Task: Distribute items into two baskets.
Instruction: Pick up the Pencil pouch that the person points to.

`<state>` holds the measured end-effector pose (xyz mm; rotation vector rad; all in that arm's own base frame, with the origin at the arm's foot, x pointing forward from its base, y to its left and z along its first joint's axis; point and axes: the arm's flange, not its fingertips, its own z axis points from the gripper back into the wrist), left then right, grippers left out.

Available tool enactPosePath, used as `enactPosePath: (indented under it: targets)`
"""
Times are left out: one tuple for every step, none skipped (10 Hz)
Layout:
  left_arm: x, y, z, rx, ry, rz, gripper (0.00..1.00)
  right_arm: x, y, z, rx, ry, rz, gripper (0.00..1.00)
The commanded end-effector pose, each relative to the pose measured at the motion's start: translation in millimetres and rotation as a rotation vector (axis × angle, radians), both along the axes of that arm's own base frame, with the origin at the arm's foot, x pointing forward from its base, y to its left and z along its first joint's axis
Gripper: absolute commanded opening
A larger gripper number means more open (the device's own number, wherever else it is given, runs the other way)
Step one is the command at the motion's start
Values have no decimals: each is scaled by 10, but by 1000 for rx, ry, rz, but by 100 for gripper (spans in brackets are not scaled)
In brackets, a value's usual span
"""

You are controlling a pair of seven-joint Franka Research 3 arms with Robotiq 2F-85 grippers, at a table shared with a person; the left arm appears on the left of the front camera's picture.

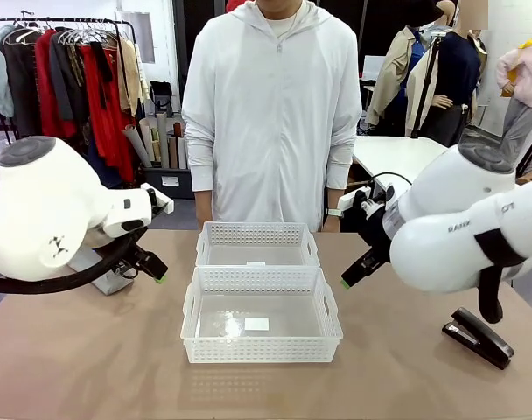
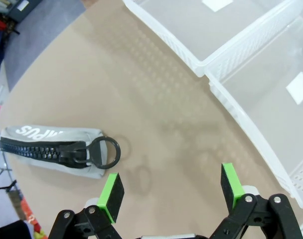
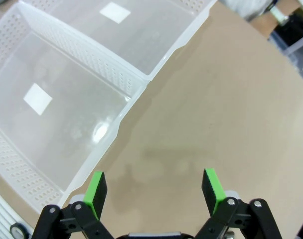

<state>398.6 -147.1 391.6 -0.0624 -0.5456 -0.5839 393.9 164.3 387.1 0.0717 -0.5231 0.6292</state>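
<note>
1. A clothes rail (image 1: 65, 70) and a standing person (image 1: 270, 114) are at the far side of the room. The tan worktop (image 1: 91, 367) carries everything I need.
2. The larger basket (image 1: 262, 350) and the smaller basket (image 1: 257, 234) sit touching, both empty, between my two arms.
3. The left fingers (image 2: 111, 193) stand wide apart with nothing between them, hovering over bare worktop.
4. The grey pouch (image 2: 47, 147) lies flat just ahead of them, off past the pad on the side away from the baskets. Its ring pull points back towards the gap.
5. Its long axis runs roughly along the line from pad to pad. I judge the wrist needs about a quarter turn and a sideways shift to close across its width.
6. The right fingers (image 3: 95, 191) are equally spread and empty, with the baskets ahead to one side.
7. The black stapler (image 1: 479, 337) lies angled on the worktop, behind and outboard of them. It is well apart from the left arm, so I take it as the right arm's job.
</note>
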Motion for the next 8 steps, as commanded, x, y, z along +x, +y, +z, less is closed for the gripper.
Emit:
enactPosePath:
  targets:
    - [-8, 294, 339, -70, 52, -22, 100, 29, -261, 346, 52, 26, 40, 100]
    - [-20, 445, 478, -110, 74, -26, 100, 20, -397, 499, 79, 29, 43, 100]
    - [-64, 604, 612, -156, 88, -48, 100, 17, -567, 625, 102, 40, 30, 100]
    - [-112, 831, 733, -224, 126, -95, 100, -3, -760, 743, 141, 54, 44, 100]
    - [-176, 990, 812, -263, 137, -116, 100, -38, -923, 825, 180, 63, 55, 100]
    - [-249, 1111, 888, -284, 125, -133, 100, -73, -1095, 894, 216, 67, 66, 100]
    - [-338, 1209, 960, -300, 113, -138, 100, -117, -1257, 950, 239, 67, 67, 100]
    - [-475, 1282, 1038, -308, 89, -143, 100, -177, -1411, 1005, 264, 52, 60, 100]
